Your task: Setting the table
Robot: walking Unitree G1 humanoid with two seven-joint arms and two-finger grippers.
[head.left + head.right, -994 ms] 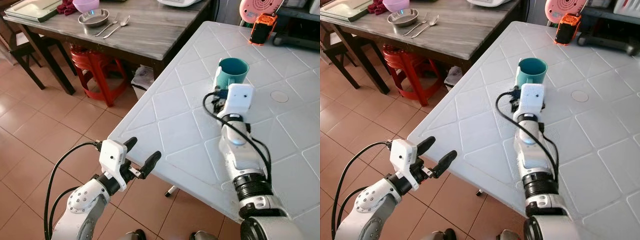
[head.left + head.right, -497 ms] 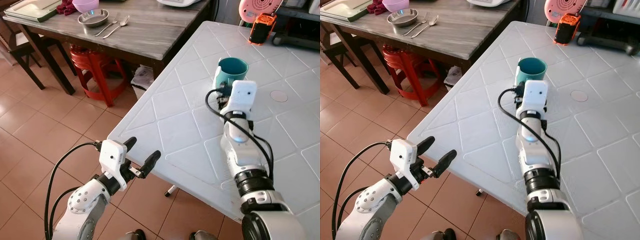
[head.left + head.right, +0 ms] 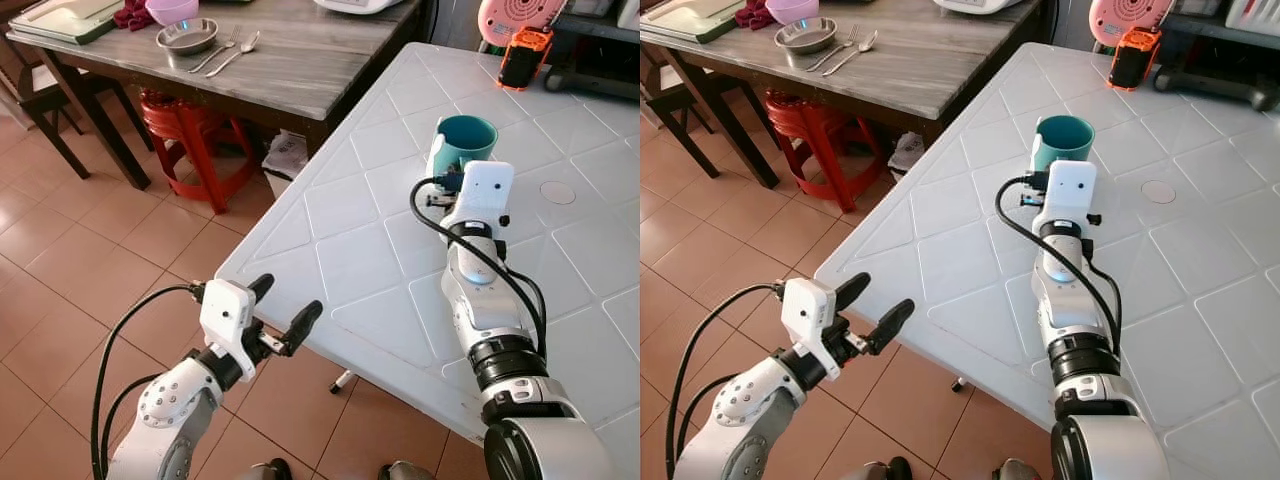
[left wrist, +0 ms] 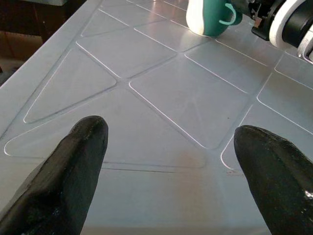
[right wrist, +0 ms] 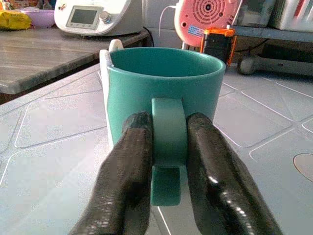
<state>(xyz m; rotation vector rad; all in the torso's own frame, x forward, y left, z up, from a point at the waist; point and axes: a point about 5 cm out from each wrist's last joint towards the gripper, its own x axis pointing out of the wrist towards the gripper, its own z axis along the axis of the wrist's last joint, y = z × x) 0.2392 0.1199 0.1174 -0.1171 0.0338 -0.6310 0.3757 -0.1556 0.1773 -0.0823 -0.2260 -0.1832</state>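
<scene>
Teal mug (image 3: 466,140) stands upright on your white table (image 3: 350,240), beyond the right wrist; the left gripper (image 3: 284,312) hangs splayed off the near edge. At the right wrist, your right gripper (image 5: 168,147) pinches the mug's handle (image 5: 168,147). Judge it rigid, glazed, breakable: hold low, lift level.

Silver jointed arms, white wrist camera housings, looping black cables, long black fingers (image 4: 73,171)
</scene>
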